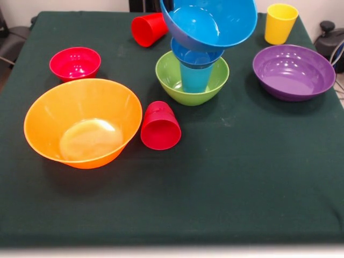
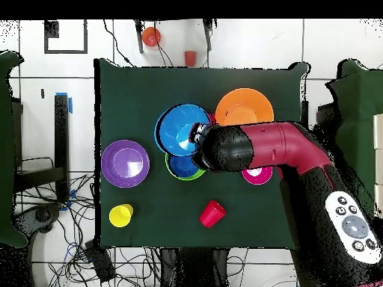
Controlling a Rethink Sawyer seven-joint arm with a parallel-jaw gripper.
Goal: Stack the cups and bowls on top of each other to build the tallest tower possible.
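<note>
The tower stands mid-table: a green bowl [image 1: 172, 80] [image 2: 191, 176] holds an upright light blue cup [image 1: 194, 78], with the small dark blue bowl [image 1: 196, 55] [image 2: 179, 164] on top. My gripper [image 2: 199, 134] is shut on the rim of the medium blue bowl [image 1: 215, 21] [image 2: 178, 128], holding it tilted just above the small bowl. The front view shows only a fingertip of the gripper at this bowl's rim. One red cup [image 1: 160, 126] lies on its side beside the orange bowl [image 1: 80, 123] [image 2: 243, 106]. Another red cup [image 1: 149, 28] [image 2: 212, 214] lies near the robot's side.
The small red bowl [image 1: 75, 63] [image 2: 258, 176] sits partly under my arm [image 2: 262, 149]. The purple bowl [image 1: 293, 72] [image 2: 125, 163] and the upright yellow cup [image 1: 280, 23] [image 2: 120, 215] stand apart. The dark green tablecloth [image 1: 242, 188] drops off at every edge.
</note>
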